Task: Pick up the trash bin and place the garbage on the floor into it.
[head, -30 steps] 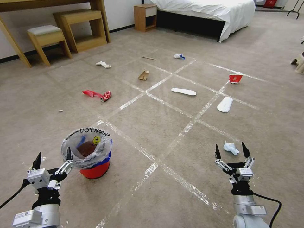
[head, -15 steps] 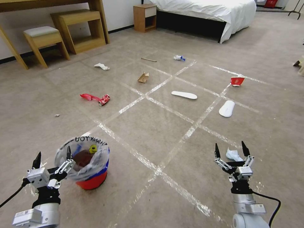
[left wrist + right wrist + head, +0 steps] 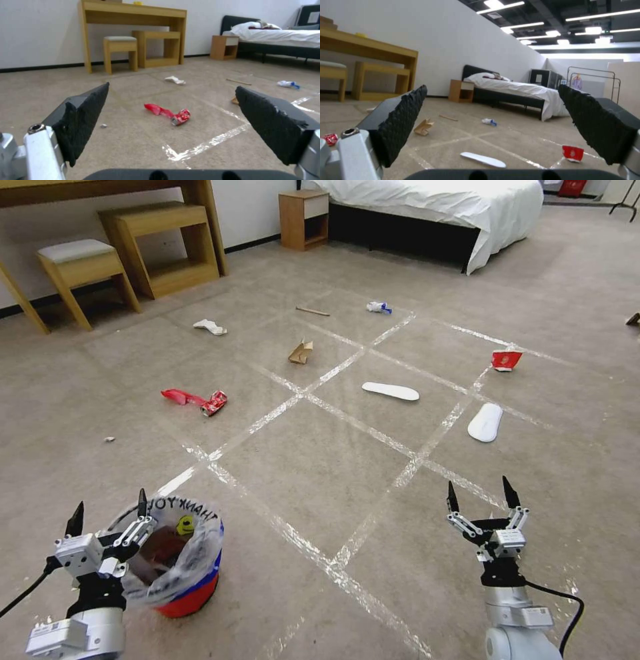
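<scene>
The trash bin [image 3: 179, 570], red and blue with a clear "THANK YOU" bag, stands on the floor [image 3: 313, 473] at the lower left. My left gripper [image 3: 108, 508] hangs open just left of it, one fingertip [image 3: 141, 501] level with the bag's rim. My right gripper [image 3: 480, 492] is open at the lower right, holding nothing. Garbage lies ahead: a red wrapper [image 3: 200, 400] [image 3: 168, 113], a cardboard scrap [image 3: 300, 352] [image 3: 424, 127], a stick [image 3: 312, 311], a white-blue wad [image 3: 377, 307], crumpled white paper [image 3: 209, 327], two white oblong pieces [image 3: 391, 391] [image 3: 485, 421] and another red wrapper [image 3: 505, 360] [image 3: 572, 153].
A wooden desk [image 3: 200, 193], a stool [image 3: 77, 263] and a low shelf [image 3: 160, 243] line the back-left wall. A nightstand [image 3: 305, 217] and a bed [image 3: 433, 207] stand at the back. Tape lines [image 3: 360, 423] cross the carpet.
The whole view has shifted, so the camera has moved; the bin and litter sit lower in the picture. The white wad seen by my right gripper is now hidden. Both grippers stay open.
</scene>
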